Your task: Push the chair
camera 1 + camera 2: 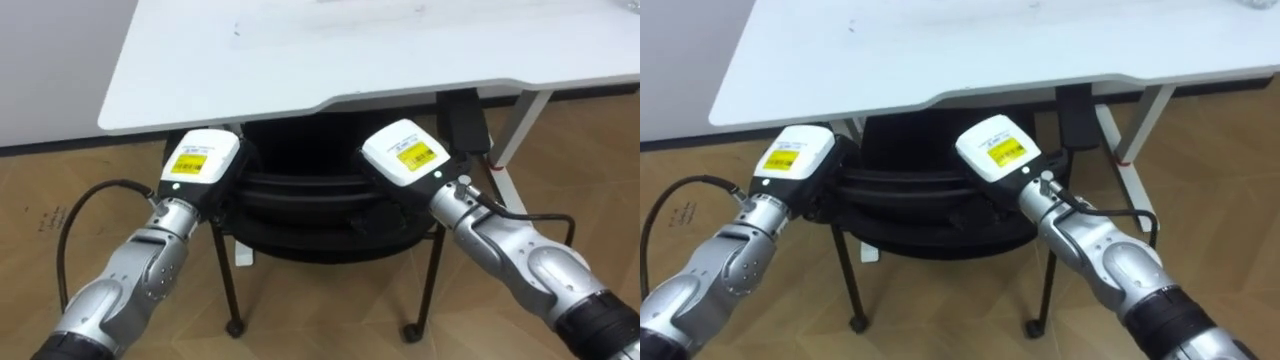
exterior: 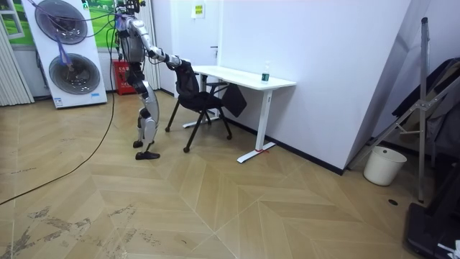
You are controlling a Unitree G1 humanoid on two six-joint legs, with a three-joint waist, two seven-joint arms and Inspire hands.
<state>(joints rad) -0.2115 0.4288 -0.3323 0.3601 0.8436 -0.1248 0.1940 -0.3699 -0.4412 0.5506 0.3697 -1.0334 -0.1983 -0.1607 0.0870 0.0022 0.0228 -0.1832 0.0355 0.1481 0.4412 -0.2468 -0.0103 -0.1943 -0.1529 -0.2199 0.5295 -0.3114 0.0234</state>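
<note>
Black chair pushed partway under the white tabletop, its backrest facing you.
Your left hand sits at the backrest's left end and your right hand at its right end. Both sets of fingers are hidden behind the backrest, so you cannot tell whether they are spread or curled.

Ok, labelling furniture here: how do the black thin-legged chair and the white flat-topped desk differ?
The black thin-legged chair is dark and taller; the white flat-topped desk is pale and lower. The chair has small castors; the desk has white legs on flat feet. Only the chair has the left robot hand and right robot hand at its back. Both stand on the wooden floor.
</note>
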